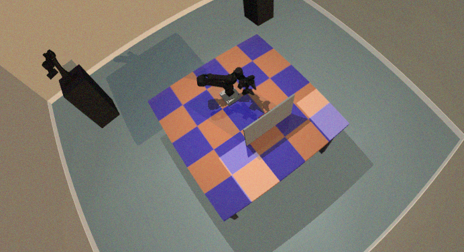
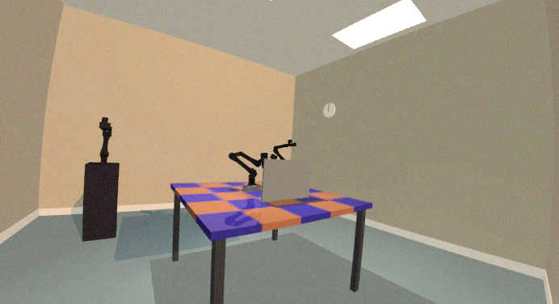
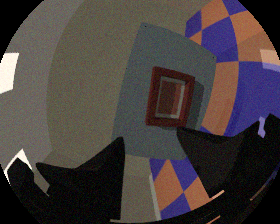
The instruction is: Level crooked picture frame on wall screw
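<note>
The dark red picture frame (image 3: 153, 97) hangs on the grey-blue upright panel (image 3: 133, 65) (image 1: 269, 119) (image 2: 284, 180). The wrist view is rolled, with the panel's top edge toward image left. The frame looks crooked against the panel edges: its end toward the top of the image lies nearer the panel's top edge, so that side looks higher. The screw and notched strip are hidden. My gripper (image 3: 151, 136) (image 1: 252, 86) is open and empty, back from the panel on the robot's side, with air between its fingertips and the frame. The exterior view shows only the panel's back.
The panel stands on the blue and orange checked table (image 1: 202, 175) (image 2: 238, 207). A dark pedestal (image 1: 88, 96) (image 2: 101, 200) with another arm stands off the table, and a second dark pedestal (image 1: 258, 7) is beyond its far corner.
</note>
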